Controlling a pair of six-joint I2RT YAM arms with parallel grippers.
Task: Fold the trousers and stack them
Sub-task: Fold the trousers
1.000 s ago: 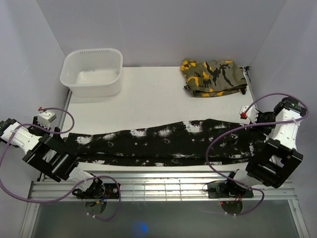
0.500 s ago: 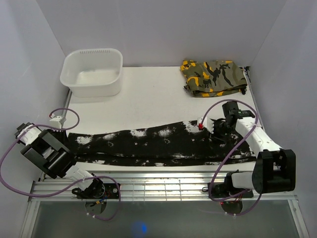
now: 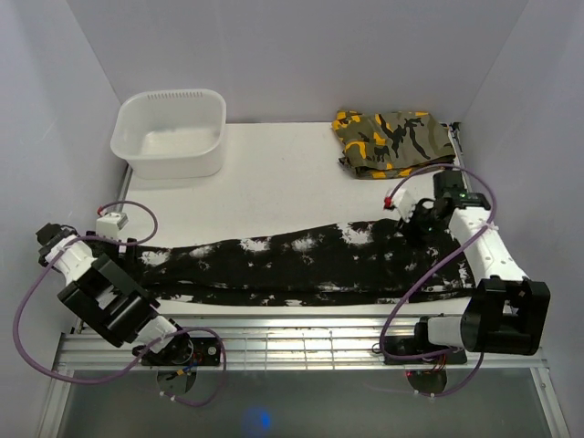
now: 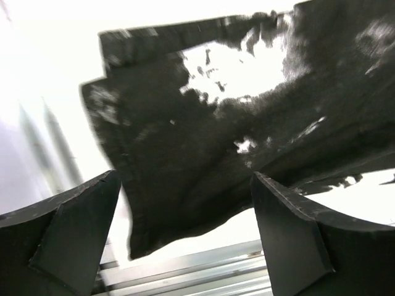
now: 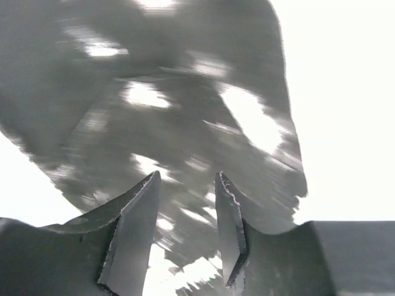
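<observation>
The white table carries the long soft black trousers with irregular white splotches, stretched flat in one narrow strip near the arms' bases. Their long axis runs straight from one pair of fingers towards the other, and the fold turns on that. Seen from above, each arm stands over its own end of the strip. Neither has to reach across.

The folded olive-green camouflage garment with orange and black patches lies beyond the right fingers, well apart from them. The white plastic basin lies likewise beyond the left ones.

The left gripper has its two black fingers spread wide. The squared-off end of the trousers sits between and just ahead of them, with one corner off to the left finger's side. Nothing is gripped there yet.

The right gripper hangs over the far edge of the strip, a little inward of its right end. That end runs on past the fingers towards the arm's base. Its fingers stand with only a narrow gap, and blurred splotched cloth shows below and ahead through it. I see no fabric pinched between them, though the blur leaves that less than certain.

By my reading the left arm is the better placed, as it faces its end squarely, while the right would need to come back over its own end
</observation>
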